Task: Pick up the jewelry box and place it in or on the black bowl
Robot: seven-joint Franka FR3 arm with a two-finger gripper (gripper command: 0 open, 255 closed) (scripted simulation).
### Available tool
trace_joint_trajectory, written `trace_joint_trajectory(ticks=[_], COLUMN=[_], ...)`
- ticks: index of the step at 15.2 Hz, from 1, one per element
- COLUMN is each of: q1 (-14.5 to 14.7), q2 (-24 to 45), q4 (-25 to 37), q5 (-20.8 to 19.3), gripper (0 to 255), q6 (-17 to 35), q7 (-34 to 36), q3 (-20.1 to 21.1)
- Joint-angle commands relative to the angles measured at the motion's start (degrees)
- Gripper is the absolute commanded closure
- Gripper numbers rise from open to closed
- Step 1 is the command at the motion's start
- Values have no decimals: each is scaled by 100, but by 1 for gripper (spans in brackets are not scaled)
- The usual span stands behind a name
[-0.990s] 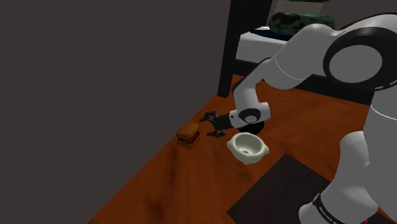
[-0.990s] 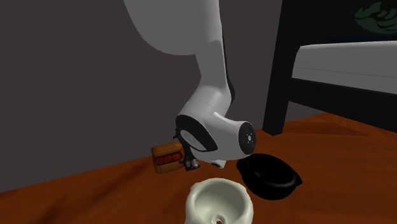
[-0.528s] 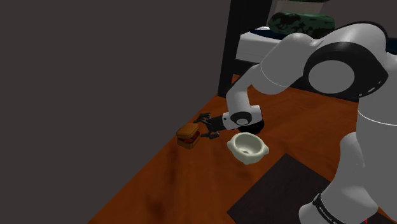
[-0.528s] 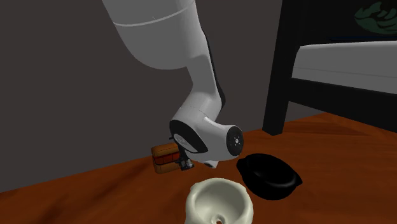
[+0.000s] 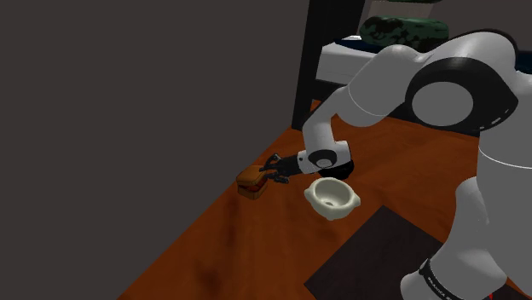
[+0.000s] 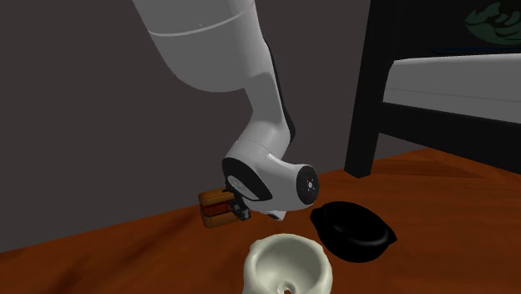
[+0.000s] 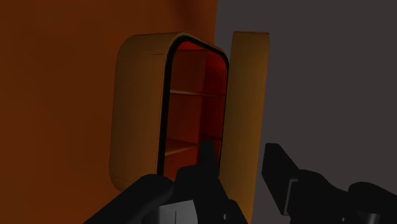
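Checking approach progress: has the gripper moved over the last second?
Yes: in the shoulder view, the gripper went left, from the white bowl toward the jewelry box.

I see the jewelry box [image 5: 250, 181] on the floor [image 5: 230, 247], close to the wall [image 5: 128, 102] and at the shoulder view's left of everything else. The pincer [image 5: 268, 170] sits just beside it, on the side away from the wall. In the wrist view the box's lid [image 7: 245, 95] stands between the two spread fingers [image 7: 207, 156]; contact I cannot tell. In the second exterior view the farther bowl [image 6: 355, 230] rests right of the box, and the nearer bowl [image 6: 288, 266] lies before both. A mat [image 5: 375, 256] lies between the nearer bowl and the stand. The bed [image 5: 349, 60] stands behind them all.
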Motion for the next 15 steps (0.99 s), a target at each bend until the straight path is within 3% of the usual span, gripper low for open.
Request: trace_joint_trajectory(ticks=[1, 8, 15], q1=[0, 0, 130], q2=[0, 1, -582], q4=[0, 1, -100], q5=[0, 1, -407], gripper=[255, 255, 255], q6=[0, 0, 407], q7=[0, 0, 277], q3=[0, 0, -113])
